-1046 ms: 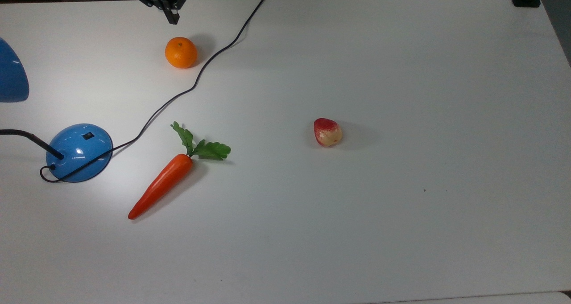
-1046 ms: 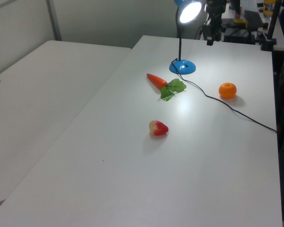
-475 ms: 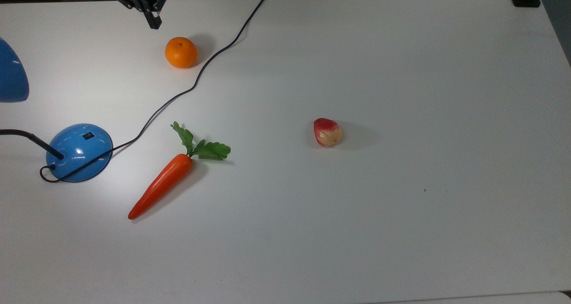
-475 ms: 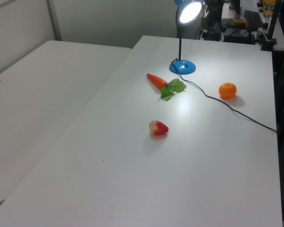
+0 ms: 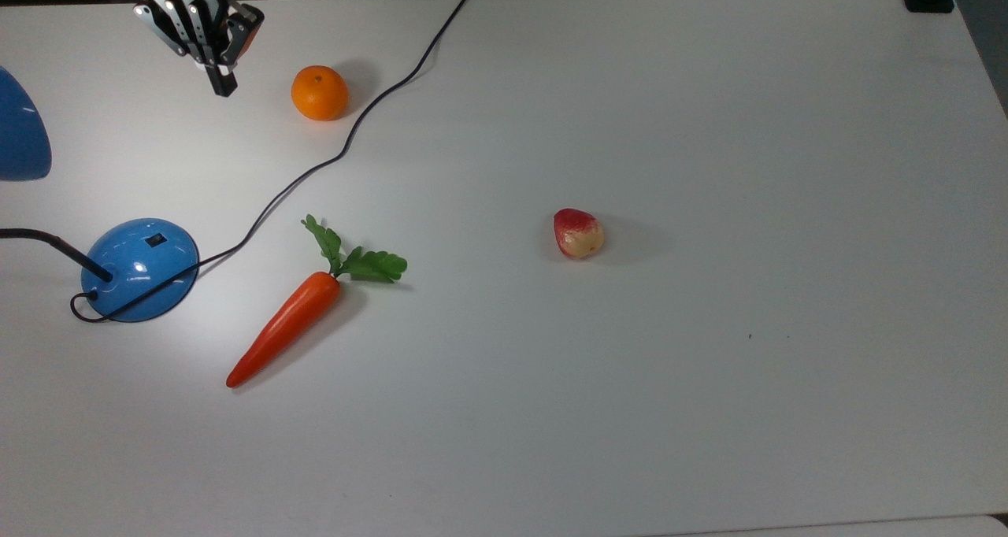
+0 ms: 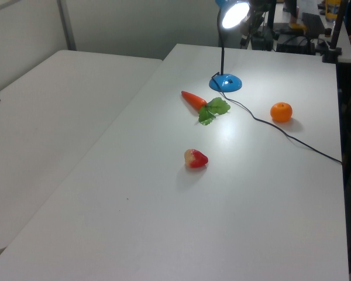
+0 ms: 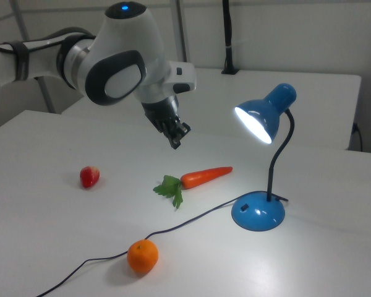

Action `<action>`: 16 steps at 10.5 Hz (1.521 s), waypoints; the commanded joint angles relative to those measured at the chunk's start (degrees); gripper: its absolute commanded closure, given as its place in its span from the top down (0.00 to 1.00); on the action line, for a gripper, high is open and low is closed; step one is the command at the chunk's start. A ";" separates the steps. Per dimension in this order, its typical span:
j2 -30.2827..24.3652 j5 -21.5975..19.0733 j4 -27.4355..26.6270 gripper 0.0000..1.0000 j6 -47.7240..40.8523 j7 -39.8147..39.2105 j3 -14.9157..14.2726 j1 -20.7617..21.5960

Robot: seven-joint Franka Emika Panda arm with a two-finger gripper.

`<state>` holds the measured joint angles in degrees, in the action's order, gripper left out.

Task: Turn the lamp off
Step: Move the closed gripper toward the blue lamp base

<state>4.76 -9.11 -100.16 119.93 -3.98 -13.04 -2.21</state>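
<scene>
The lamp is lit, and its bulb glows inside the blue shade. Its glossy blue dome base sits at the top view's left, with a small black switch on top. A black gooseneck rises from the base, and the shade's edge shows at the far left. My gripper hangs above the table, shut with nothing in it. It is well short of the base, toward the top view's upper left, just left of the orange. In the right view the gripper hovers high above the carrot, left of the shade.
An orange lies close to the gripper's right in the top view. The lamp's black cord snakes from the base to the table's far edge. A toy carrot lies right of the base. A red-and-yellow fruit sits mid-table.
My gripper has moved toward the top view's left and downward in that view, from beyond the orange to beside it, nearer the lamp. Nothing else has shifted and the lamp stays lit.
</scene>
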 commanded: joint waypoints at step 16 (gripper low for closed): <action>13.86 -0.47 -12.18 0.00 44.16 6.44 0.39 -6.75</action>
<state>15.53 -9.17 -114.12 161.26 1.80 -13.14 -8.24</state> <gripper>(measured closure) 0.991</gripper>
